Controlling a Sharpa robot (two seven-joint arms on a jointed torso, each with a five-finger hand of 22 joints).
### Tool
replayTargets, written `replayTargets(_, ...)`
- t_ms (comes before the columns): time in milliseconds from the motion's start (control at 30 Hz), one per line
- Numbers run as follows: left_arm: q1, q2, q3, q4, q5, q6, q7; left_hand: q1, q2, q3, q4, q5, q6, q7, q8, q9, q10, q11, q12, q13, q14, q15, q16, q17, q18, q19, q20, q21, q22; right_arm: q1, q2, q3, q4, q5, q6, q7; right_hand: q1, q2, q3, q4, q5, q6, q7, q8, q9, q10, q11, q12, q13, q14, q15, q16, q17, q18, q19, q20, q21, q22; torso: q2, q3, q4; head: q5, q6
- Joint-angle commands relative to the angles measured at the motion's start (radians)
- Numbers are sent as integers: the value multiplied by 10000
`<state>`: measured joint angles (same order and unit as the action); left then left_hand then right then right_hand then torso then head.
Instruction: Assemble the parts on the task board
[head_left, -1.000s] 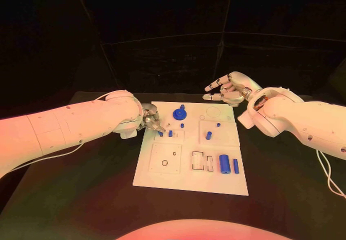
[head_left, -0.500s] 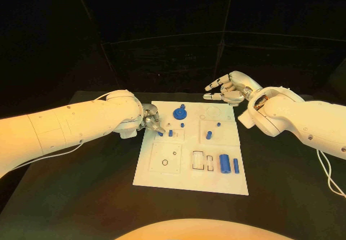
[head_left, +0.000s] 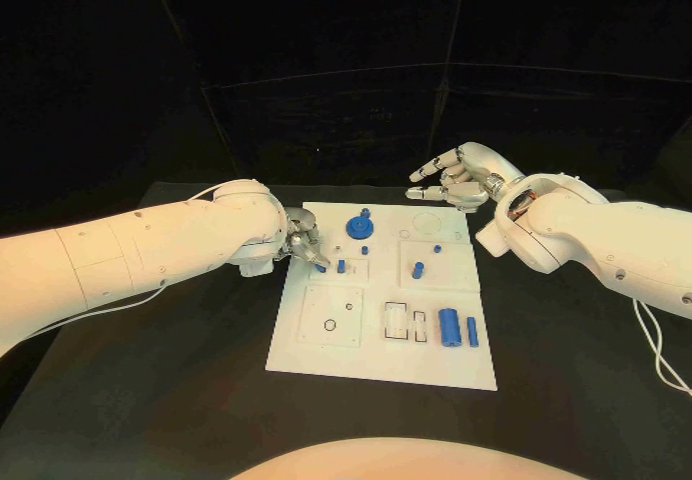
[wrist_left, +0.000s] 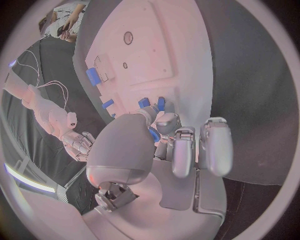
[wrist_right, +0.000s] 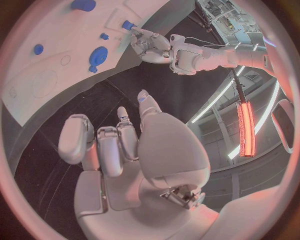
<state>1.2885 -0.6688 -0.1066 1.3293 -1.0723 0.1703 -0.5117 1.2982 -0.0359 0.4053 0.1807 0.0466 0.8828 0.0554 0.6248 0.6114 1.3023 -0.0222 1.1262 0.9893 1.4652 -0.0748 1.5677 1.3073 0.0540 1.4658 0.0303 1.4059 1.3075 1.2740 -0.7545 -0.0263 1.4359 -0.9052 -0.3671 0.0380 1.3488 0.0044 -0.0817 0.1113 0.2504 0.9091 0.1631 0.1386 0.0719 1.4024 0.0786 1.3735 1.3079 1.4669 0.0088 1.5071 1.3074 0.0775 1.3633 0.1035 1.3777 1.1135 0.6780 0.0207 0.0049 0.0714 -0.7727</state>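
The white rectangular task board (head_left: 382, 345) lies in the middle of the black bench (head_left: 159, 380), with bare bench surface on all sides of it, widest at the near and left sides. The left hand (head_left: 302, 243) sits at the board's left edge near its far end, fingers drawn together and pinching a small blue part (wrist_left: 154, 134) at their tips, just above the board. Right beside those fingertips a short blue peg (head_left: 340, 267) stands in the board. Farther along are a round blue knob-like piece (head_left: 358, 229), a small blue stud (head_left: 365, 250) and another blue peg (head_left: 417, 270). Two blue cylinders (head_left: 457, 327) lie side by side near the board's right edge, well apart from both hands. The right hand (head_left: 450, 178) hangs beyond the board's far right corner, fingers loosely curled and holding nothing.
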Motion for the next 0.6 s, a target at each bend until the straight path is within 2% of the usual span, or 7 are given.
replayTargets(33,-4,44,-9,-50,-80,93,-49,-286,-55,1151,-1032,35,45,-76,67,5,84,-19,-43,-14,1056,-73,31,2634,-37,194,-48,-29,503,17,10,5,14,27,48,94,-10,88,-62,-17,24,-85,15,28,-12,-18,-13,-34,476,729,-92,-58,1281,109,-61,18,-69,-11,-3,8,5,-3,8)
replayTargets(100,-4,64,-10,-81,-80,73,-45,-642,-111,956,-790,20,122,-86,88,4,86,-9,-61,-52,1056,-67,31,2634,-37,194,-40,-33,502,17,11,5,15,27,48,95,-10,88,-62,-17,24,-85,15,28,-12,-18,-13,-34,476,729,-92,-58,1281,109,-61,18,-69,-11,-4,6,5,0,11)
replayTargets(167,-4,109,-10,-139,-78,65,-42,-1249,-245,417,-370,31,247,-94,111,-4,98,-24,-53,-69,1056,-70,31,2634,-35,196,-39,-35,509,17,8,5,18,27,45,94,-10,88,-62,-17,24,-85,15,28,-12,-18,-13,-34,476,729,-92,-58,1281,109,-61,18,-69,-11,2,2,-2,7,21)
replayTargets(300,-4,158,-11,-203,-78,90,-45,-1547,-293,-8,-139,25,326,-115,113,-19,107,-39,-29,-54,1056,-92,31,2634,-40,206,-51,-21,536,17,7,5,20,27,41,94,-10,88,-62,-17,24,-85,15,28,-12,-18,-13,-34,476,729,-92,-58,1281,109,-61,18,-69,-11,1,8,-4,2,5)
replayTargets(467,-4,211,-13,-299,-77,131,-56,-2142,-349,-856,400,27,517,-167,210,10,153,-85,43,3,1056,-128,31,2634,-56,241,-78,32,615,17,4,5,23,27,39,93,-10,88,-62,-17,24,-85,15,28,-12,-18,-13,-34,476,729,-92,-58,1281,109,-61,18,-69,-11,7,4,-7,-4,-2)
replayTargets(600,-4,237,-13,-347,-76,148,-61,-2204,-325,-1210,547,33,549,-200,250,29,164,-112,61,15,1056,-154,31,2634,-57,245,-102,32,624,17,1,5,24,27,44,89,-10,88,-62,-17,24,-85,15,28,-12,-18,-13,-34,476,729,-92,-58,1281,109,-61,18,-69,-11,4,0,0,-46,-1)
